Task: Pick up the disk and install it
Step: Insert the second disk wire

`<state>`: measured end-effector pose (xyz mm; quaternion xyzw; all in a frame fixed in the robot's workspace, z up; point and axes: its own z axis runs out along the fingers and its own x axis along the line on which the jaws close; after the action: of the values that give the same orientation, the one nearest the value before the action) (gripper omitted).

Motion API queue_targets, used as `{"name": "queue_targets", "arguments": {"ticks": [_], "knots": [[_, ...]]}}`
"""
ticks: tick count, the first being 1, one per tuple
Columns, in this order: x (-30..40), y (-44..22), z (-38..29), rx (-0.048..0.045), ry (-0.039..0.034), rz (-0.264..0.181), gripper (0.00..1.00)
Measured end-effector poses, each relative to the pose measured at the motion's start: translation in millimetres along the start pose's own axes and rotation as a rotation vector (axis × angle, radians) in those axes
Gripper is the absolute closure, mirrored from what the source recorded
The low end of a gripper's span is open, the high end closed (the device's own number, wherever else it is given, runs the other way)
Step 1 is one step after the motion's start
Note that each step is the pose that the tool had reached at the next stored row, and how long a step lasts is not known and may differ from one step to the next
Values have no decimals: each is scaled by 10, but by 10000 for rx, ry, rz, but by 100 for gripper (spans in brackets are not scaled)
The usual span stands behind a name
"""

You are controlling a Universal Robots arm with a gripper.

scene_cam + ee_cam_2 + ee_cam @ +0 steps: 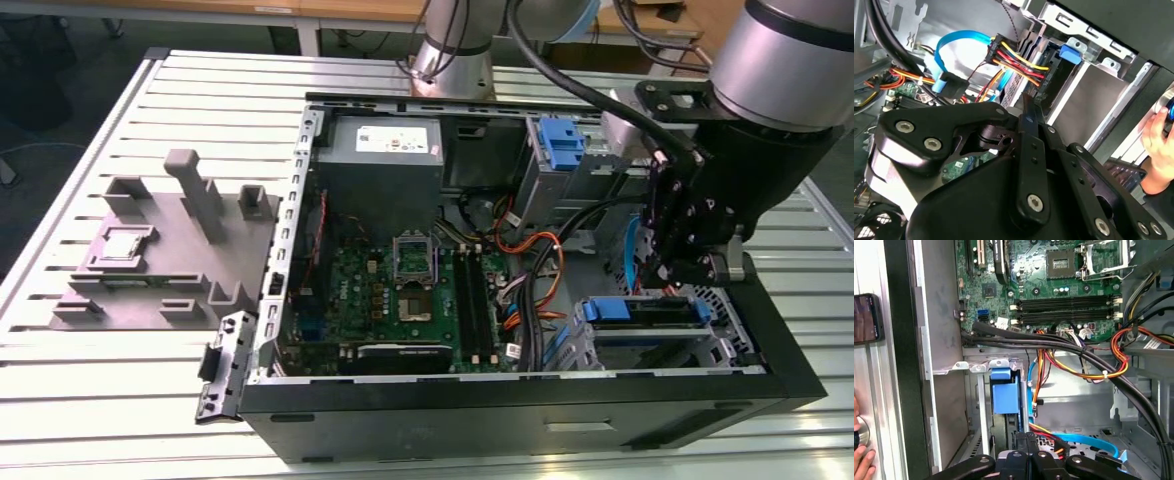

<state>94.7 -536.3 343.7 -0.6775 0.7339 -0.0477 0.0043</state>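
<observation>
pincer (685, 262) low inside the open computer case (534, 410), at the drive bay near the case's front corner; it is shut. disk (643, 311) sits in that bay, blue carrier showing. judgement: keep it square to the rails, clear of the cables (1074, 342).
</observation>
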Motion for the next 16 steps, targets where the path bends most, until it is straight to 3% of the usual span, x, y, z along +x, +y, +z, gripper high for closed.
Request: {"name": "queue_targets", "arguments": {"ticks": [5, 13, 14, 16], "knots": [[-16, -2, -34, -98, 6, 18, 90], [-16, -4, -35, -122, 3, 17, 90], [-16, -9, -35, -169, 7, 13, 90], [-17, -16, -34, -362, 20, 2, 90]]}}
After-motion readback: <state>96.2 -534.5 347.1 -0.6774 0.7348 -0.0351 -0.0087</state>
